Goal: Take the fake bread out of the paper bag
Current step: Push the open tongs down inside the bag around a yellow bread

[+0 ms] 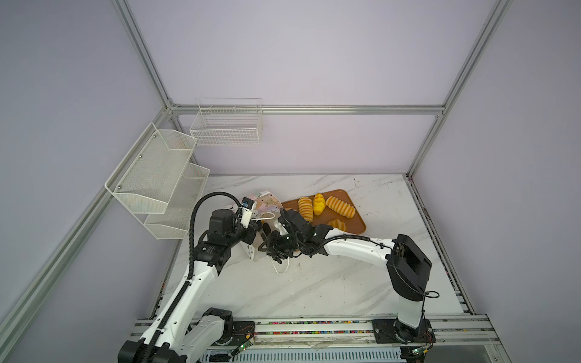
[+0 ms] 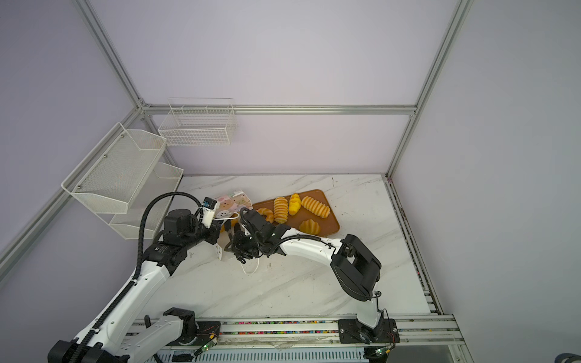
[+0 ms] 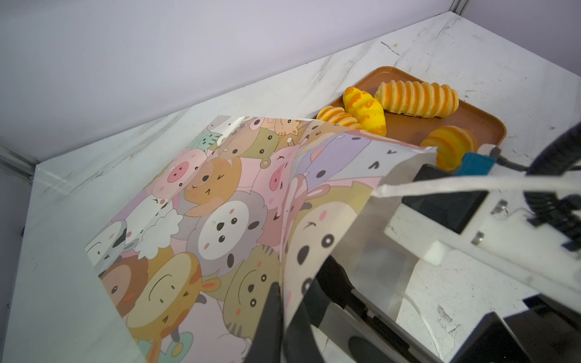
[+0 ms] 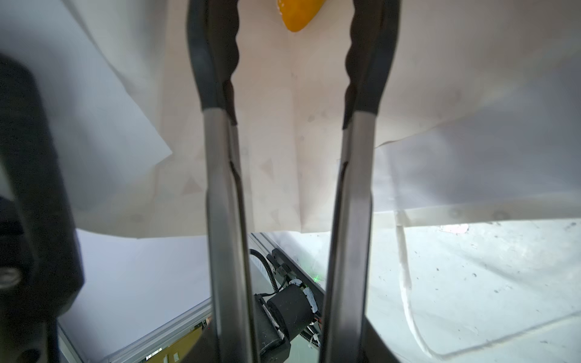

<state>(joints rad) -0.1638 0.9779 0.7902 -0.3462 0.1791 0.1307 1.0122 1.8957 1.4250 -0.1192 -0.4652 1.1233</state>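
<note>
The paper bag [image 1: 267, 201] [image 3: 220, 204] with its cartoon print lies on its side, mouth toward the arms. My left gripper [image 3: 283, 314] [image 1: 253, 240] is shut on the bag's upper edge and holds the mouth up. My right gripper [image 1: 275, 248] [image 4: 289, 345] holds metal tongs [image 4: 220, 188], which reach into the bag with their black tips apart. One piece of fake bread [image 4: 298, 15] lies inside, just beyond the tips. More fake bread sits on the tray: two ridged rolls [image 1: 305, 207] [image 1: 340, 206], a yellow piece [image 1: 319, 204] and a bun [image 1: 337, 224].
The orange-brown tray [image 1: 358, 224] lies to the right of the bag, behind the right forearm. A white cord handle [image 1: 281, 267] trails onto the marble table [image 1: 314, 289]. Three white wire baskets [image 1: 226, 125] [image 1: 157, 179] hang at the back left.
</note>
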